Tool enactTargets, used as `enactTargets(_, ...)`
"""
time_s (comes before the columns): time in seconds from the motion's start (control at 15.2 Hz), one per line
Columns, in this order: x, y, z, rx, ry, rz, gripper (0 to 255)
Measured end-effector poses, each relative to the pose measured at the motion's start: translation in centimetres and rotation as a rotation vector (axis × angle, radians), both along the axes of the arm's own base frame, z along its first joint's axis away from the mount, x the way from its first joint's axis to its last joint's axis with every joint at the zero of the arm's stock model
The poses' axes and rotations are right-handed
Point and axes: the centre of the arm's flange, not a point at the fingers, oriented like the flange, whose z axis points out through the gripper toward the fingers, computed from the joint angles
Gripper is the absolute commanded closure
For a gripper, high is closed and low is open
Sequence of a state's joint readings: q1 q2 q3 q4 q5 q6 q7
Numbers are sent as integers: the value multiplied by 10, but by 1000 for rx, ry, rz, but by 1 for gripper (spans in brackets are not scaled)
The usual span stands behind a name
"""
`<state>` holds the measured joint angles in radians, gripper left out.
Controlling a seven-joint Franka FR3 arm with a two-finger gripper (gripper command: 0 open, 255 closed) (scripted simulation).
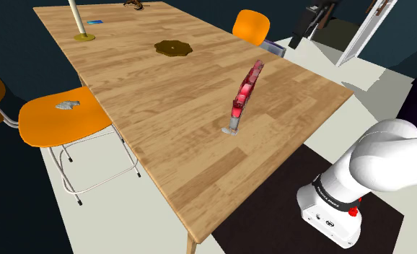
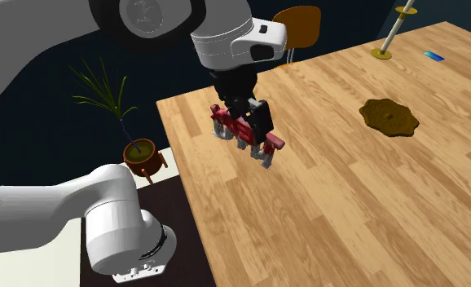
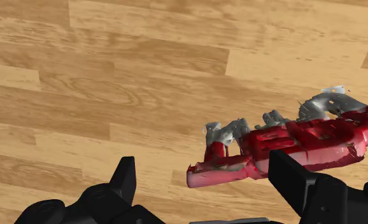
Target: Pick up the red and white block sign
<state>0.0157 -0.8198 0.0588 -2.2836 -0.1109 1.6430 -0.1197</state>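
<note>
The gripper [image 3: 202, 162] is hanging well above the sign [image 3: 291, 143] and off to one side, with its fingers [image 3: 122, 181] standing wide apart and clasping nothing. One finger is crossing in front of the sign's lower edge, though it is not touching. The other finger is hovering over bare wood, well apart from the sign.

In the second exterior view the gripper [image 2: 244, 114] is showing in front of the sign [image 2: 270, 145]. The sign is red with grey feet and is standing on the table [image 2: 348, 212], in the end nearest the arm. From the shoulder view the sign [image 1: 244, 94] is showing edge-on as a thin red strip, set in from the table's [image 1: 164, 151] edge.

Farther along the table a brown mat [image 1: 173, 47] is lying flat. Beyond it a pole [image 1: 84, 36] is rising from a yellow base, with a blue card [image 1: 94, 22] just beside it.

An orange chair [image 1: 59, 119] is standing at the table's long side, with a grey lump [image 1: 68, 105] on its seat. Another chair [image 1: 251, 27] is standing at the opposite side. A potted plant [image 2: 136, 151] is sitting on the floor beside the table.
</note>
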Motion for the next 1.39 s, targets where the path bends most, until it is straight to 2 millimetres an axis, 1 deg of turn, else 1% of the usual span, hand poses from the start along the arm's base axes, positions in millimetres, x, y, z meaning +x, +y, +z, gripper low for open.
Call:
enactTargets(0.07, 0, 0, 0, 0, 0, 0, 0)
enactTargets(0.13, 0, 4, -3, 7, 2, -39, 0)
enactTargets(0.2, 0, 11, -9, 21, 2, -112, 0)
enactTargets(0.26, 1, 21, -17, 37, 3, -200, 0)
enactTargets(0.46, 9, 49, -36, 94, 4, -503, 0)
enactTargets(0.59, 17, 66, -49, 133, 4, -711, 0)
enactTargets(0.73, 33, 87, -60, 171, 6, -919, 0)
enactTargets(0.86, 47, 98, -73, 211, 6, -1131, 0)
enactTargets(0.92, 52, 103, -77, 224, 7, -1205, 0)
enactTargets(1.06, 60, 106, -87, 235, 8, -1264, 0)
enactTargets(1.39, 62, 108, -113, 239, 8, -1285, 0)
